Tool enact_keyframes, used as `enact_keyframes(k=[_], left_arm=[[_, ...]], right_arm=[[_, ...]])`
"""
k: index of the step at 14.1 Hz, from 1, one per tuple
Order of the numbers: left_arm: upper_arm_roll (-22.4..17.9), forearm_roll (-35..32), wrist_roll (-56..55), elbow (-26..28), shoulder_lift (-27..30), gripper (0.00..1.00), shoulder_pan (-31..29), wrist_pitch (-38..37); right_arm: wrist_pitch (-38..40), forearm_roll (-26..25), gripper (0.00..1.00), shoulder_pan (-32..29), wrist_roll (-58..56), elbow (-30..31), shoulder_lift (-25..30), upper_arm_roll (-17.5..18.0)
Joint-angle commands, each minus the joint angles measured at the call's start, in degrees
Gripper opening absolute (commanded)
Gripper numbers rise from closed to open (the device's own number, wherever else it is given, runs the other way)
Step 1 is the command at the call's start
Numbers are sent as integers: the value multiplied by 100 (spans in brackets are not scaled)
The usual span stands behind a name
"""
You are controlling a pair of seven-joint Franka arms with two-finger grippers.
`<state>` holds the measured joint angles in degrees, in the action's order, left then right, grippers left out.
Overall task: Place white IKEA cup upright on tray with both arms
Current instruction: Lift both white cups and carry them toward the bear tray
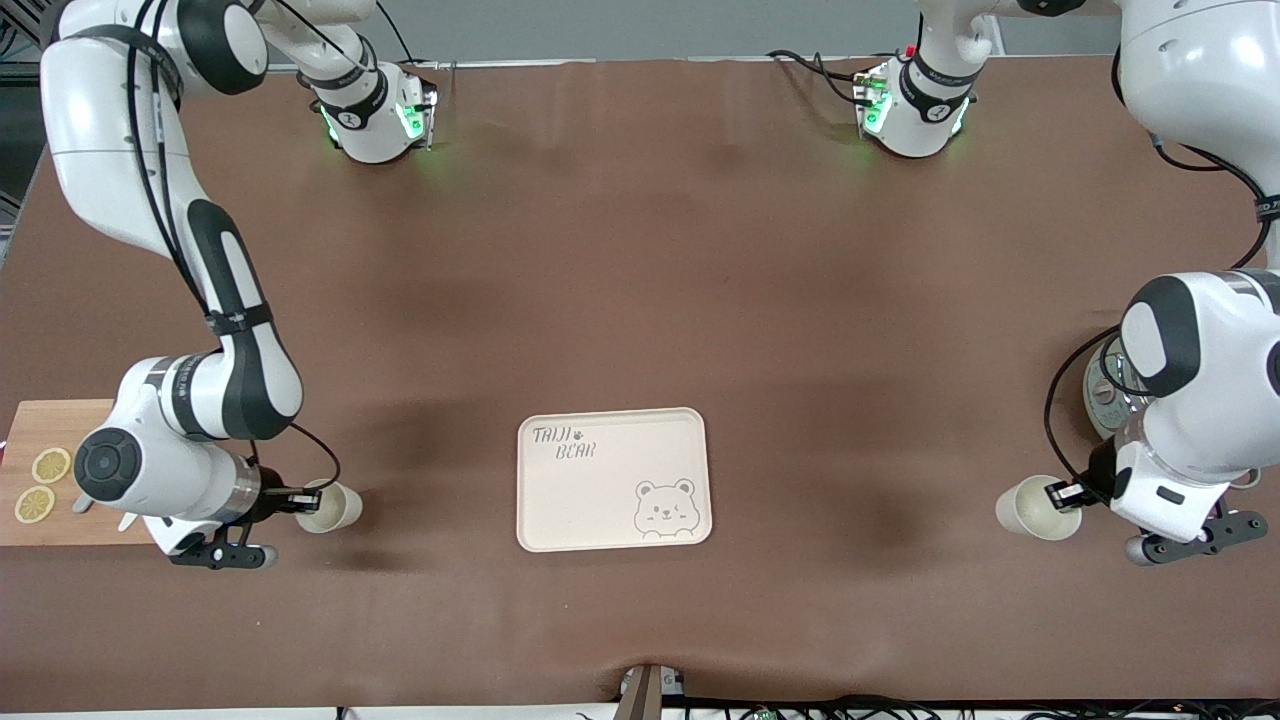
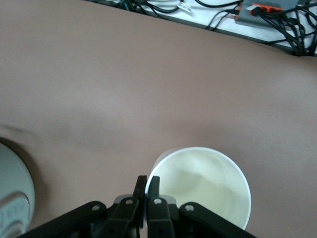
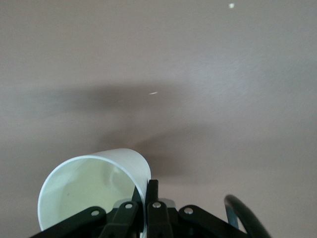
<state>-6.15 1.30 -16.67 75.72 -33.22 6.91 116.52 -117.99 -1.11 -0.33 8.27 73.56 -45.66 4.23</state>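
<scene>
The cream tray, printed "TAIJI BEAR" with a bear face, lies empty at the middle of the table near the front camera. My right gripper is shut on the rim of a white cup, held tilted low over the table toward the right arm's end; in the right wrist view one finger is inside the cup and one outside. My left gripper is shut on the rim of a second white cup, tilted high over the table toward the left arm's end. This second cup shows its open mouth in the left wrist view.
A wooden cutting board with two lemon slices lies beside the right arm's wrist. A round grey-white object sits under the left arm and also shows in the left wrist view. Cables run along the table's front edge.
</scene>
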Motion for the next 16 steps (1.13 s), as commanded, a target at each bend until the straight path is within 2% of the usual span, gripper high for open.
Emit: enact_keyframes(k=[1,10,16], left_arm=[[-35,20,-563,-216,35,0,301,-384],[-80,20,-2962,-312,-44,0,1409,-349],[-88,20,-4131,-514,-395,0,2007,-279]], right_arm=[[505,-21,0,409,883,-377,48,-10],[514,-47,0,1569,3301,-412,31,-27],[233,-47,0,1975,4164,-456,-75,-36]])
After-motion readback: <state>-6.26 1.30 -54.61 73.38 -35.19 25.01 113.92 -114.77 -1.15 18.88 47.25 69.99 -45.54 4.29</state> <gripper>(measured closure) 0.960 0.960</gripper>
